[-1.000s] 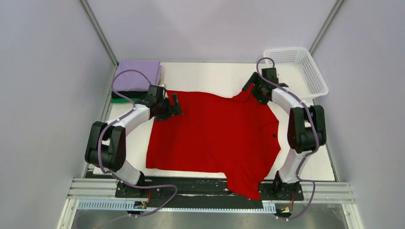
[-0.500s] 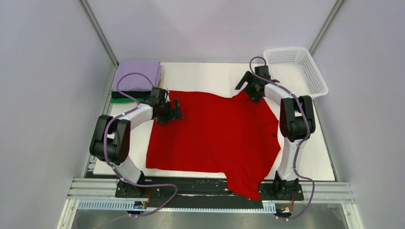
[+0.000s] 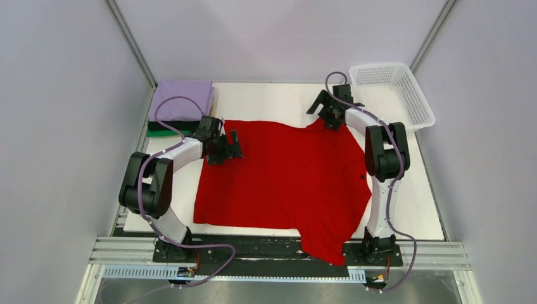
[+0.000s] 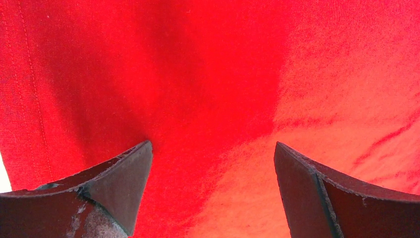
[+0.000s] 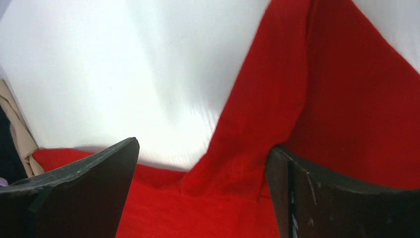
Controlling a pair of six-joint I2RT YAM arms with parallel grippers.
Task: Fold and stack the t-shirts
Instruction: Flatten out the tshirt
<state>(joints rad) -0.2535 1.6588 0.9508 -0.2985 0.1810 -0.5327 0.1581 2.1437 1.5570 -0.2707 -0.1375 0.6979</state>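
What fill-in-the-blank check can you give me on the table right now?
The t-shirt spread flat on the table is ____.
The top shirt of the folded stack at far left is ____.
The white basket sits in the far ____ corner of the workspace.
The left fingers and right fingers both stand ____.
Missing: red; lavender; right; open.

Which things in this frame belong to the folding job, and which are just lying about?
Job in hand: red t-shirt, spread flat; lavender t-shirt, black t-shirt and green t-shirt, folded in a stack at far left.
Lying about: white mesh basket, far right corner.
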